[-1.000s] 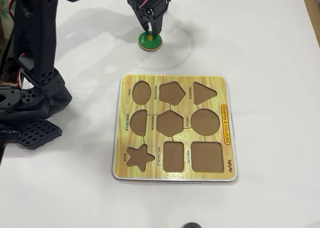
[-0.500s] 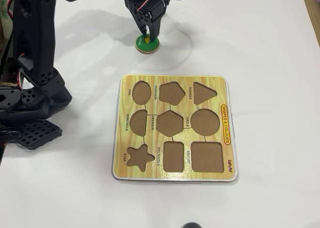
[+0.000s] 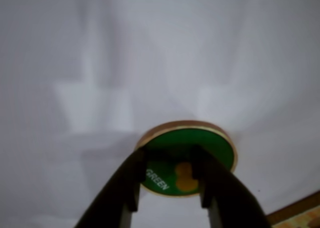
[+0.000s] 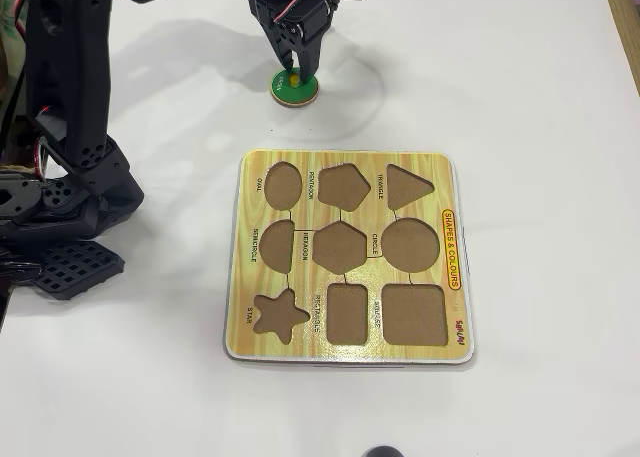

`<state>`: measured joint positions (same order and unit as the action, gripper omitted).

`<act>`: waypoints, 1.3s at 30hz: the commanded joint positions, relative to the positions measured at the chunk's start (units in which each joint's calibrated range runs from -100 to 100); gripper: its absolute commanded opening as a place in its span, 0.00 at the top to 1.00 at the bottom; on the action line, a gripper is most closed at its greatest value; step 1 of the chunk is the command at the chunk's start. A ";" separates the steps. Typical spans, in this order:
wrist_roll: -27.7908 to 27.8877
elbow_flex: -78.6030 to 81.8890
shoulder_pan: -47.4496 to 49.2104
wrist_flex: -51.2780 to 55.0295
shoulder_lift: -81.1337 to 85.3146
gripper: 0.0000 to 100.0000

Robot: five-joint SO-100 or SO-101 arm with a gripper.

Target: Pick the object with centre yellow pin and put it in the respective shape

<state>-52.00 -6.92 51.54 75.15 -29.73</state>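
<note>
Tool [image 4: 295, 69] down over green disc [image 4: 294, 90] on white desk [image 4: 520, 107], dark fingers [image 3: 127, 183] straddling yellow knob [image 3: 185, 176] at disc's middle, narrowly parted; whether pinching it, cannot tell. Flat round disc, pale wooden rim, printed GREEN in wrist view. Well apart from it, yellow wood-grain puzzle board [image 4: 350, 169], white-edged, marked SHAPES & COLOURS. Nine brown cutouts, all unfilled: OVAL, PENTAGON, TRIANGLE, SEMICIRCLE, HEXAGON, round CIRCLE cutout [image 4: 410, 244], STAR, RECTANGLE, SQUARE. Matte black perforated arm base [image 4: 60, 197] at overhead view's left.
</note>
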 commanded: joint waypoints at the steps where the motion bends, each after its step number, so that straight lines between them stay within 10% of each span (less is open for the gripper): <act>1: 0.22 2.70 0.02 0.65 0.77 0.90; 39: -0.19 6.83 0.02 0.56 7.05 0.99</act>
<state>-52.00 -1.62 52.01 75.32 -25.26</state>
